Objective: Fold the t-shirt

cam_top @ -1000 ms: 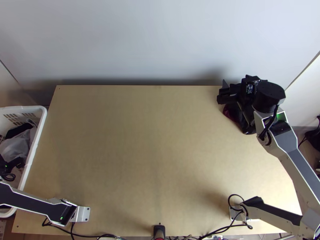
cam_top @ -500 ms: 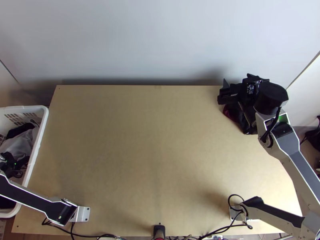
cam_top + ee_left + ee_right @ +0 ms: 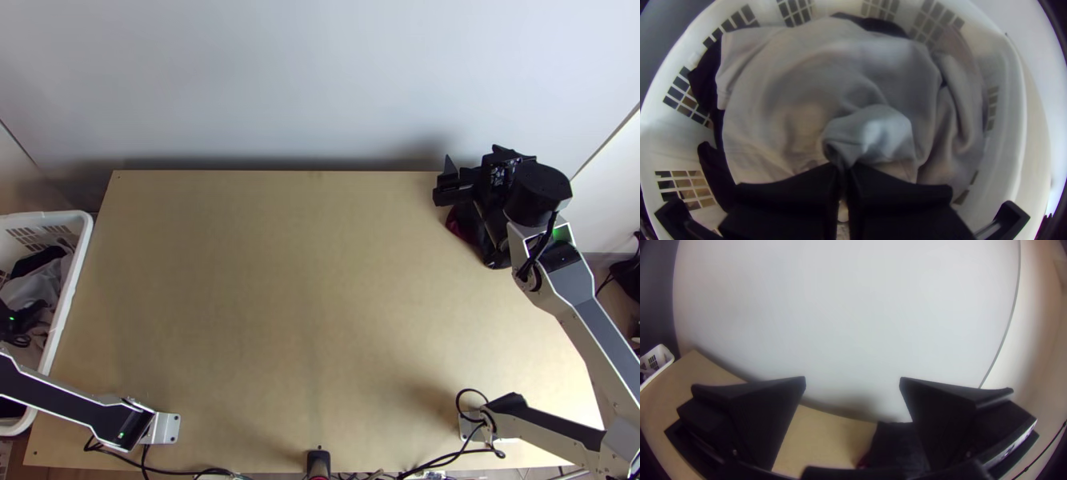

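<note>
At the left edge of the top view, the left gripper (image 3: pixel 11 320) is over the white basket. The left wrist view has the left gripper (image 3: pixel 843 168) with its fingers together on a raised, bunched bit of light grey cloth (image 3: pixel 875 131). More of this cloth lies crumpled in the basket; whether it is the t-shirt I cannot tell. Over the table's far right corner, the right gripper (image 3: pixel 454 189) is held above a dark bundle. In the right wrist view, the right gripper (image 3: pixel 852 381) has its fingers wide apart, nothing between them.
The white basket (image 3: pixel 70 296) stands against the table's left side, with black cloth (image 3: pixel 711 166) among the grey. A dark bundle with a dark red patch (image 3: pixel 459 226) lies at the far right corner. A pale wall (image 3: pixel 320 80) rises behind the table (image 3: pixel 280 296).
Over the basket, the left gripper shifted slightly right, then back left. The basket's rim moved a little right and back with it. The right arm has barely stirred.
</note>
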Controlling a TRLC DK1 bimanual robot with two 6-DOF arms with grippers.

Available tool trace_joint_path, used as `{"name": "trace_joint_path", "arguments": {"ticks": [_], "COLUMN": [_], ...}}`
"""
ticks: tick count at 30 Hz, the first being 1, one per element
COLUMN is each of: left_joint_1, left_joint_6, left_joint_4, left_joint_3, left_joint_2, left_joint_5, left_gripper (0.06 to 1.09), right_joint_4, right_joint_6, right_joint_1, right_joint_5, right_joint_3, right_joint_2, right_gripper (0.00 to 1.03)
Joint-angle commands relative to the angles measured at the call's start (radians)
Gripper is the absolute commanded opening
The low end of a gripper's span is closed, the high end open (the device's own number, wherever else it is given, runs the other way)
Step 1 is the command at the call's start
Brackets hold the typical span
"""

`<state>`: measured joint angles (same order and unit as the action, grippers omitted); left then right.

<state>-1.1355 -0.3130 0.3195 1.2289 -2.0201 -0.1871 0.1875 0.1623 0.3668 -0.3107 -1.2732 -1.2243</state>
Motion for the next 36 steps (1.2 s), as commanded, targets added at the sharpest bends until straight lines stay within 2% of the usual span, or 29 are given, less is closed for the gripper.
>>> {"name": "trace_joint_path", "arguments": {"ticks": [1, 4, 9, 20, 33, 36], "left_joint_1": [-0.012, -0.015, -0.017, -0.009, 0.033, 0.065], "left_joint_6": [0.038, 0.077, 0.143, 0.269, 0.353, 0.356], "left_joint_4": [0.024, 0.082, 0.291, 0.486, 0.673, 0.682], "left_joint_3": [0.035, 0.090, 0.291, 0.643, 1.000, 1.018], "left_joint_2": [0.095, 0.143, 0.221, 0.230, 0.238, 0.273], "left_joint_5": [-0.038, -0.051, -0.133, -0.195, -0.242, -0.242], "left_gripper": [0.10, 0.10, 0.10, 0.10, 0.10, 0.10], "right_joint_4": [-0.008, -0.010, -0.020, -0.020, -0.020, -0.020], "right_joint_6": [0.005, 0.003, -0.001, -0.006, -0.006, -0.009], "right_joint_1": [0.003, 0.003, 0.006, 0.006, -0.008, -0.012], "right_joint_5": [-0.001, -0.001, -0.001, -0.004, -0.005, -0.005], "right_joint_3": [-0.002, 0.002, 0.015, 0.046, 0.124, 0.143], "right_joint_2": [-0.007, -0.011, -0.011, 0.031, 0.117, 0.138], "right_gripper": [0.98, 0.98, 0.98, 0.98, 0.98, 0.98]}}
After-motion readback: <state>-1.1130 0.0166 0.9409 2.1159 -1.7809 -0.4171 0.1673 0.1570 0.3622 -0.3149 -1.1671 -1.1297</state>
